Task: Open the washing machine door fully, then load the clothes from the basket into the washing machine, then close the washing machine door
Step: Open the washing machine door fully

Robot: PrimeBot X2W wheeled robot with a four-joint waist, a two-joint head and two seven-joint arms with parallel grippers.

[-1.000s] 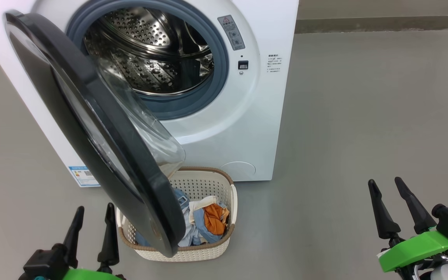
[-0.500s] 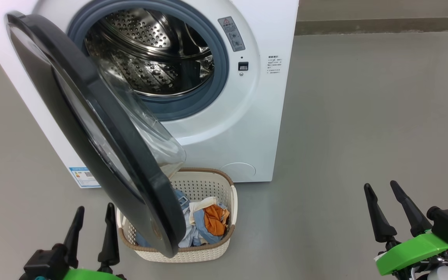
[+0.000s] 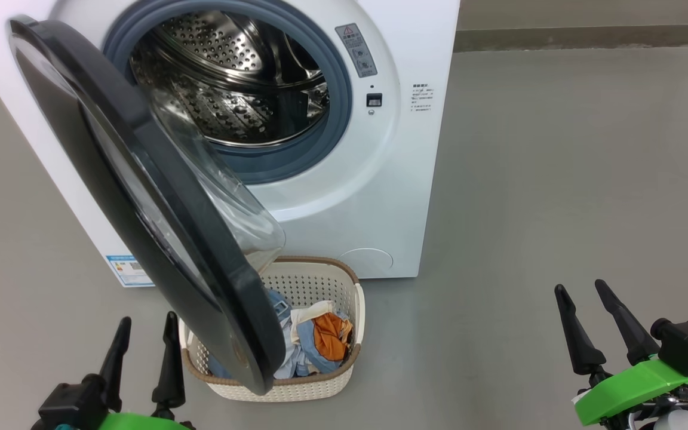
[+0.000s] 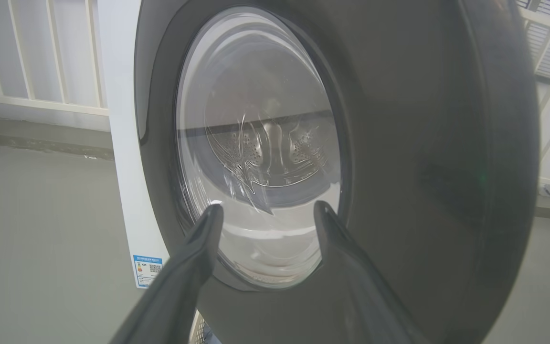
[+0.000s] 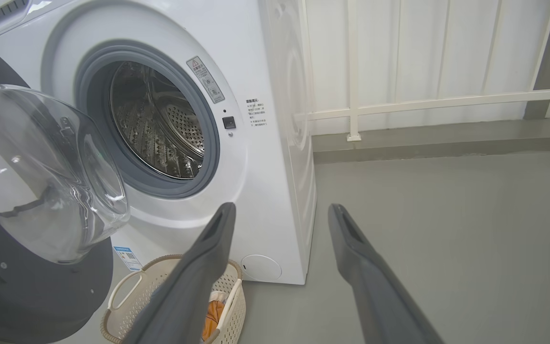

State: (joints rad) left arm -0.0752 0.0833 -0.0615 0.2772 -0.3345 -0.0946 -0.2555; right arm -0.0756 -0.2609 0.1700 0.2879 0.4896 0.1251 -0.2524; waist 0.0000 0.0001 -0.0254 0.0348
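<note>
Basket (image 3: 314, 280) before washing machine (image 3: 380, 197); clothes (image 3: 320, 337) in basket

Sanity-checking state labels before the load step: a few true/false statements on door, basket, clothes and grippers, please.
1. The washing machine door stands open. True.
2. The clothes are in the washing machine. False: they lie in the basket, which stands in front of it.
3. The left gripper and right gripper are both open. True.
4. The right gripper grips the door's rim. False: it hangs well apart from the door, over the floor, holding nothing.
</note>
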